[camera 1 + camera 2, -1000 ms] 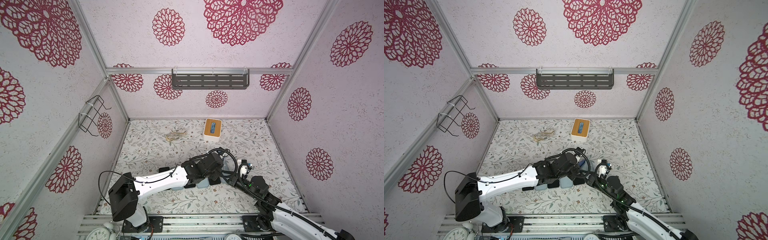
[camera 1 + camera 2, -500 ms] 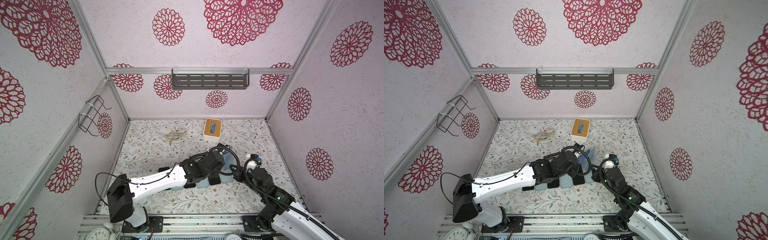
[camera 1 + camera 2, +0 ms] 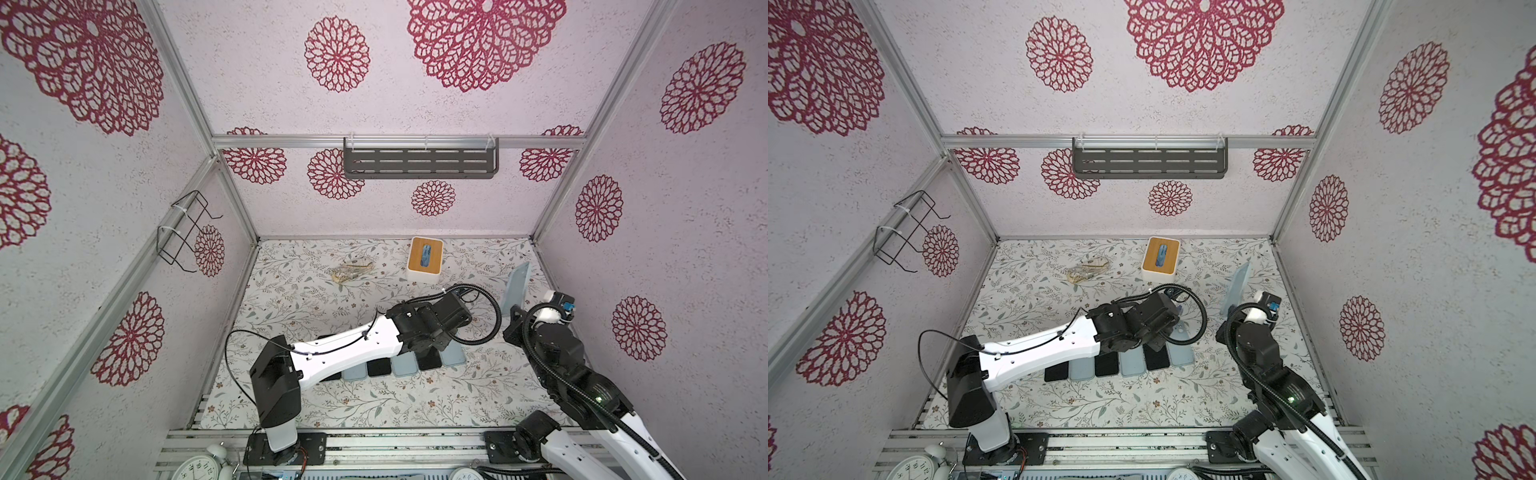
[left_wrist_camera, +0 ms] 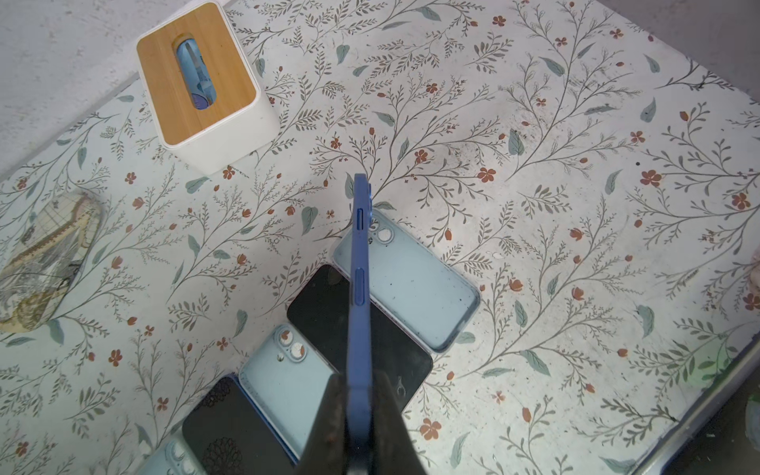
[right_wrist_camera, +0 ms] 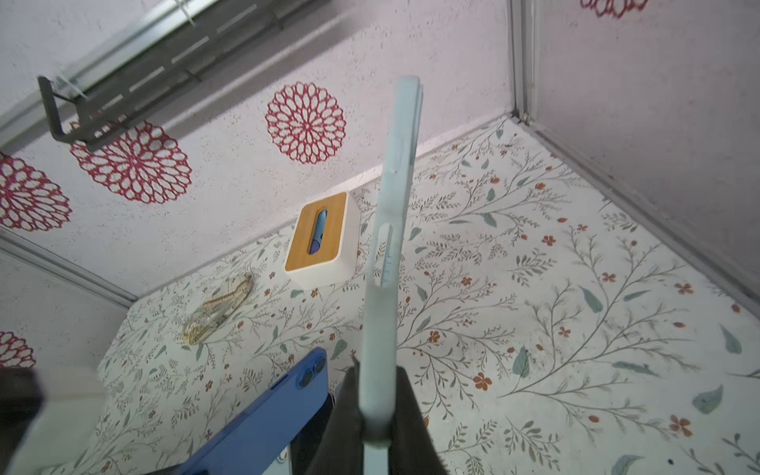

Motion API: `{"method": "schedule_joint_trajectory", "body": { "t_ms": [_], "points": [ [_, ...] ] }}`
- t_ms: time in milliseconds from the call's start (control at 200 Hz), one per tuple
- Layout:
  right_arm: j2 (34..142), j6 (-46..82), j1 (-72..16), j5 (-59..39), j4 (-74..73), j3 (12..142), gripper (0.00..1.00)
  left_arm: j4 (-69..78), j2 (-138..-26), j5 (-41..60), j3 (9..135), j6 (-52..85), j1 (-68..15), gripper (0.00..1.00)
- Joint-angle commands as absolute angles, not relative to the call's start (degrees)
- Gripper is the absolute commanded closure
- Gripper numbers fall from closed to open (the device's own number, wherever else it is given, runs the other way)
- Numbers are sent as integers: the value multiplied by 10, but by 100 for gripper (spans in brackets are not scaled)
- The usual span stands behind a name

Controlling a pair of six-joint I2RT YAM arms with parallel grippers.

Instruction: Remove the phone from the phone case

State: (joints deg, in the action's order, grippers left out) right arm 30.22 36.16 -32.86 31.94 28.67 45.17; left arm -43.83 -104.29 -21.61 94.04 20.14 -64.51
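In the left wrist view my left gripper (image 4: pixel 360 382) is shut on a dark blue phone (image 4: pixel 360 267), held edge-on above the table. In the right wrist view my right gripper (image 5: pixel 378 370) is shut on the foot of a pale blue phone case (image 5: pixel 395 205), which stands upright and empty. The blue phone (image 5: pixel 267 415) shows there too, apart from the case and lower down. In both top views the case (image 3: pixel 516 289) (image 3: pixel 1237 291) stands near the right wall, right of the left arm's wrist. The left jaws are hidden there under the wrist.
A row of several dark phones and pale blue cases (image 3: pixel 399 365) lies flat under the left wrist. A white box with a wooden lid (image 3: pixel 424 258) and a clear pouch (image 3: pixel 351 270) sit near the back wall. A grey shelf (image 3: pixel 419 162) hangs on that wall.
My right gripper has swung right and back toward the right wall with the case, pulling it clear of the phone. The left arm has stayed over the row, holding the phone.
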Motion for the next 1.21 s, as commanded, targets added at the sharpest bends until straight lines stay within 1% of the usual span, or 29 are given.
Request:
{"method": "schedule_joint_trajectory", "body": {
  "t_ms": [0, 150, 270, 455, 631, 941, 1201],
  "points": [
    [281, 316, -326, 411, 331, 508, 100, -492, -1083, -218, 1007, 191, -639, 91],
    [267, 292, -326, 467, 348, 561, 100, -561, -1173, -223, 1112, 185, -637, 91],
    [264, 275, -326, 483, 349, 598, 100, -591, -1227, -225, 1183, 174, -636, 92],
    [264, 262, -326, 469, 341, 626, 100, -645, -1306, -248, 1303, 157, -638, 92],
    [255, 260, -326, 451, 330, 619, 100, -692, -1372, -266, 1396, 139, -641, 91],
    [252, 261, -326, 433, 317, 615, 100, -707, -1435, -298, 1466, 109, -655, 90],
    [248, 262, -326, 419, 308, 604, 100, -651, -1441, -344, 1439, 77, -684, 90]
  ]
}}
